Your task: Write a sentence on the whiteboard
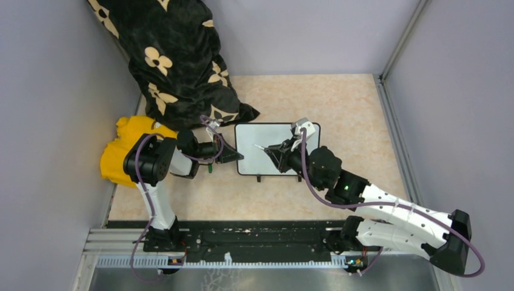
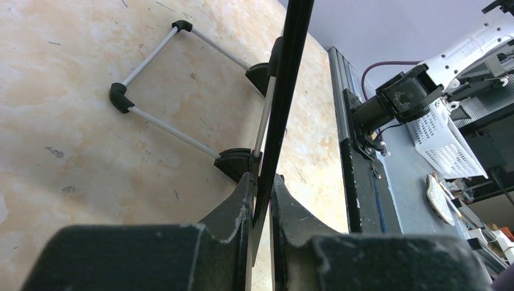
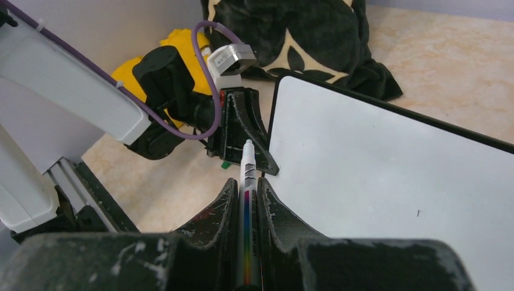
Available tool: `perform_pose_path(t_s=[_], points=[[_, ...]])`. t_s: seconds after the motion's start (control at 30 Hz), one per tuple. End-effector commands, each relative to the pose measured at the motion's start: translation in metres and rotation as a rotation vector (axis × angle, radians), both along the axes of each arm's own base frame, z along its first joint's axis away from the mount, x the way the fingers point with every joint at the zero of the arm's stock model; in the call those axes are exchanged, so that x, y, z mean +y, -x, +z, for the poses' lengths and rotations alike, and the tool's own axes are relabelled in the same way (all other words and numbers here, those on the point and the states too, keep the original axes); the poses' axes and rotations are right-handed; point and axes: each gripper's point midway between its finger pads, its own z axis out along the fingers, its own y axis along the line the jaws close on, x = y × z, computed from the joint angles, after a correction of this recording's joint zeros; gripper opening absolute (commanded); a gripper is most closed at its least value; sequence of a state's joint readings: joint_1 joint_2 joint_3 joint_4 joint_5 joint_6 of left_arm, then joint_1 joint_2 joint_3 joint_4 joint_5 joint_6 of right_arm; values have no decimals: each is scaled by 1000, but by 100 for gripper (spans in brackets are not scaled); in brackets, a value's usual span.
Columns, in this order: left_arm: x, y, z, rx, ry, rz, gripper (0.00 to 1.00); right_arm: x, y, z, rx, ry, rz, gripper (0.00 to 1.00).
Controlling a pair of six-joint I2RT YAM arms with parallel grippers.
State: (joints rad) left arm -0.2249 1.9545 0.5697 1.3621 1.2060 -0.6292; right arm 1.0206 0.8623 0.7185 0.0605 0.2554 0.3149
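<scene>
On the whiteboard (image 1: 250,134), no sentence yet: blank and glossy in the top and right wrist views, save for a tiny dark speck. Judged as the very start of the task, with all the lettering left to do and not one stroke down.

Set at mid tabletop (image 1: 339,103), long side running left to right, two small feet on the near edge. Gripped at its left edge by the left end effector (image 2: 262,182), clamped with the thin black frame pinched between the fingertips; steadied for writing, by the look of it.

Just right of that, over the left half of the whiteboard, the right end effector (image 3: 245,185), clamped on a marker (image 3: 247,167) pointing left toward the left end effector. The tip hangs well above the surface, not touching it.

Farther out: black flowered cloth (image 1: 176,60) at the far left, reaching near the far left corner of the whiteboard and touching a yellow bundle (image 1: 121,151) beside the left arm.
</scene>
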Motion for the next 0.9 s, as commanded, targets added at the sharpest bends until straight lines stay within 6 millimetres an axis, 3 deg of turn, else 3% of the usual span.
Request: perform_pose_path(t_s=[0.0,0.13,0.47,0.87], points=[[-1,3,-8,4,-8,-22,10,-6,-13,42,-67,-68,-115,0],[-1,3,-9,6,-11,-22,8,-16,-26,44,-82,-27,-255,0],[-1,2,-12,9,-20,-23,4,-18,-50,29,-64,90,-466,0],[-1,2,-14,10,-25,-22,0,-6,-47,1,-33,134,-413,0]])
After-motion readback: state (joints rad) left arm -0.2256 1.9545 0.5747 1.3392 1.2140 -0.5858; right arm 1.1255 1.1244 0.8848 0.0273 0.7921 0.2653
